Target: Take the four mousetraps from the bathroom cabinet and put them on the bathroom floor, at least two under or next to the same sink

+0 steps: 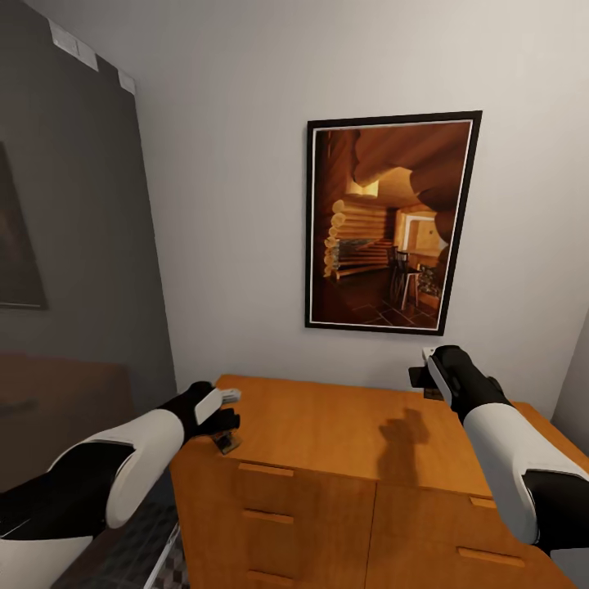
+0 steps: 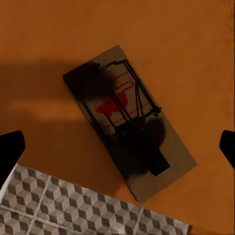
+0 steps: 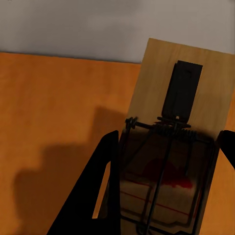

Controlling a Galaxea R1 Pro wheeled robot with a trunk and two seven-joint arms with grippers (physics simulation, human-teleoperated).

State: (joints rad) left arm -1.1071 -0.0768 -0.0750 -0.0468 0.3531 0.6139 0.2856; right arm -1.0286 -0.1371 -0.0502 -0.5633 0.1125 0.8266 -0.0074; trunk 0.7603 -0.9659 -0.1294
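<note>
Both arms work mousetraps at the cabinet top.

Head view, lower half: left gripper (image 1: 222, 409) hovers over a corner mousetrap (image 1: 227, 442) on the cabinet (image 1: 343, 425). Left wrist: jaws wide; centre before closing. Right wrist: held mousetrap (image 3: 171, 161), gripped. No readable writing.

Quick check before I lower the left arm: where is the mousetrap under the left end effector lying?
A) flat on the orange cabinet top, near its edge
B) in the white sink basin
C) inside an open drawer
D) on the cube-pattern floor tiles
A: the left wrist view shows the mousetrap flat on the cabinet top, with the bathroom floor tiles visible past the edge.
</note>
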